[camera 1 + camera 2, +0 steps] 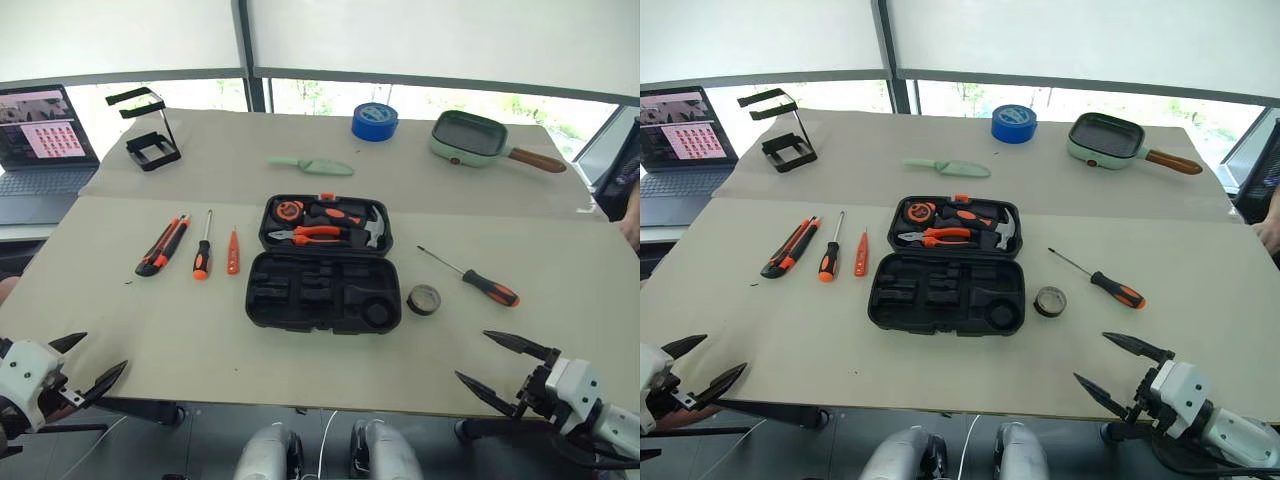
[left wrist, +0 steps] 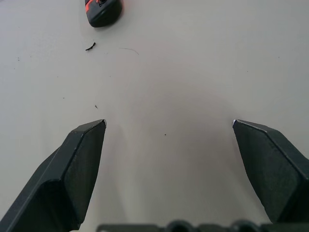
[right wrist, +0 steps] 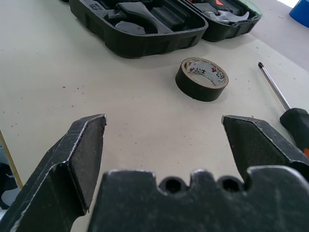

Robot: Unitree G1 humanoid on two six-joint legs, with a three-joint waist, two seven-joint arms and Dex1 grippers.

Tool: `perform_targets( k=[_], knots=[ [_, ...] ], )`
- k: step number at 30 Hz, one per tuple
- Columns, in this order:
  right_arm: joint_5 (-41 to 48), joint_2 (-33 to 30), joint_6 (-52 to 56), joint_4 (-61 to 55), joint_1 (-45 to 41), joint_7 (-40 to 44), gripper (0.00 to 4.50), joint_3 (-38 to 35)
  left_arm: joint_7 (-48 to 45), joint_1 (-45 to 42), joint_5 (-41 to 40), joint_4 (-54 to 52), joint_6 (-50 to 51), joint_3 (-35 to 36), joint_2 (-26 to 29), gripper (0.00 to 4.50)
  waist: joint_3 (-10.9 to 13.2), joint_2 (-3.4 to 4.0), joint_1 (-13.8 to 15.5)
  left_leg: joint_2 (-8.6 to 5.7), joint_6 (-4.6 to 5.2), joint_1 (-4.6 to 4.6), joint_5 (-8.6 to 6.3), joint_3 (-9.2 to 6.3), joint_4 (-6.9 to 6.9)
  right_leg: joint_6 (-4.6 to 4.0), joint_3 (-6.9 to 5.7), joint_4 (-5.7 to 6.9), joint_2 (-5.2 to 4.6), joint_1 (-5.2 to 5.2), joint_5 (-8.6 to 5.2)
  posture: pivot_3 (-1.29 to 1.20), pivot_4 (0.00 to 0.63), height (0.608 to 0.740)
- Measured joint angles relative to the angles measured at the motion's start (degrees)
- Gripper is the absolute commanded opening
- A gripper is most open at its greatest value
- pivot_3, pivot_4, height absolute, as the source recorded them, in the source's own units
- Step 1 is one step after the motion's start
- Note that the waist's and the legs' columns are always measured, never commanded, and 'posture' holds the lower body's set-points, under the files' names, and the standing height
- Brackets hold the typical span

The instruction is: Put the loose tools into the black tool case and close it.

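Near the right hand (image 3: 164, 126), small dark tape roll's (image 3: 201, 79) patterned inner lining.

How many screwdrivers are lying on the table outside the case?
3: two left of the black tool case, a black-and-orange screwdriver beside a slim orange screwdriver; another black-and-orange screwdriver lies on its right.

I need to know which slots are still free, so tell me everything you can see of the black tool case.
The black tool case lies open flat on the table, its two black plastic halves hinged side by side. The far half holds orange-handled pliers, a hammer, a tape measure and other orange-and-black tools. The near half shows empty moulded slots, among them a round recess. A small orange latch sits on its far edge. The small dark tape roll lies close to its right, apart.
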Motion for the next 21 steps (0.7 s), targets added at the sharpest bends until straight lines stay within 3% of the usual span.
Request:
perform_targets(
  k=[2, 8, 14, 21],
  knots=[
    [0.0, 0.0, 0.1, 0.0, 0.0, 0.0, 4.45, 0.0, 0.0, -0.2, -0.4, -0.4, 0.3, 0.0, 0.0, 4.50, 0.0, 0.00, 0.0, 0.01, 0.00, 0.02, 0.00, 0.00, 0.00, 0.00, 0.00, 0.01, 0.01, 0.01, 0.00, 0.00, 0.150, 0.740],
    [5.7, 4.9, 12.2, -14.4, -8.6, -4.9, 4.45, 10.0, 9.2, -5.5, -15.6, -8.1, 23.4, 7.0, -0.6, 4.50, 0.0, -0.03, -0.8, 0.14, -0.20, -0.01, 0.13, -0.05, -0.02, 0.23, -0.01, 0.15, 0.08, 0.07, 0.14, 0.00, 0.150, 0.740],
    [5.7, 8.7, 15.9, -17.7, -17.5, -9.4, 4.45, 14.0, 20.5, -3.0, -26.3, -12.0, 47.3, 12.2, -2.0, 4.50, 0.0, -0.07, -0.9, 0.03, -0.63, -0.15, 0.28, -0.03, 0.01, 0.24, -0.06, 0.14, 0.13, 0.04, 0.08, 0.00, 0.150, 0.740],
    [4.5, 9.1, 16.1, -17.4, -20.0, -10.1, 4.45, 14.9, 29.8, -11.2, -34.1, -19.0, 59.3, 12.0, -1.9, 4.50, -0.1, -0.20, 0.7, -0.07, -0.77, -0.10, 0.32, -0.10, 0.10, 0.30, -0.02, 0.14, 0.08, 0.18, 0.07, 0.00, 0.150, 0.740]
  ],
)
